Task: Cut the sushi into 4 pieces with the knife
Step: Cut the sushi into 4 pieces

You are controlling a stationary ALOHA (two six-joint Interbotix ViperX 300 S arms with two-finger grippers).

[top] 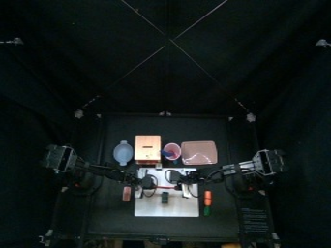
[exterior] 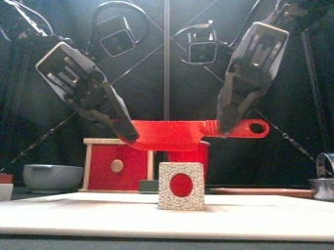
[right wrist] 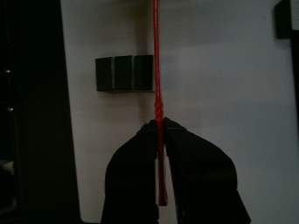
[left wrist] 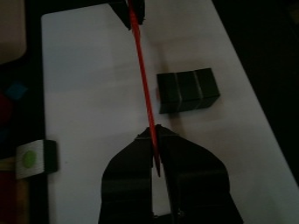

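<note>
**Holding a red knife level over the sushi, one gripper at each end**

Both grippers are clamped on the same flat red knife (exterior: 196,129). The left gripper (exterior: 127,129) pinches the blade end. The right gripper (exterior: 232,122) pinches the handle, just inside its round ring hole. In the front view the knife is a smooth plastic strip lying level in the air. In each wrist view it is edge-on, a thin red line running out from the closed jaws of the left gripper (left wrist: 152,138) and of the right gripper (right wrist: 158,129).

The sushi roll (exterior: 183,186) stands on the white cutting board (exterior: 78,213), below the knife and between the two grippers, with a clear gap under the blade. Its near face is a pale, speckled square with a red oval centre. From the wrists it is a dark block with seams across its top (left wrist: 190,89), lying just beside the knife's line; it has three segments.

Behind it stand a pale wooden box (exterior: 115,166) with a red drawer front and a smooth blue-grey bowl (exterior: 53,177). A small pale toy (left wrist: 31,157) with a green spot sits at the board's edge, too small to identify. The top view is too dim and small to add detail.
</note>
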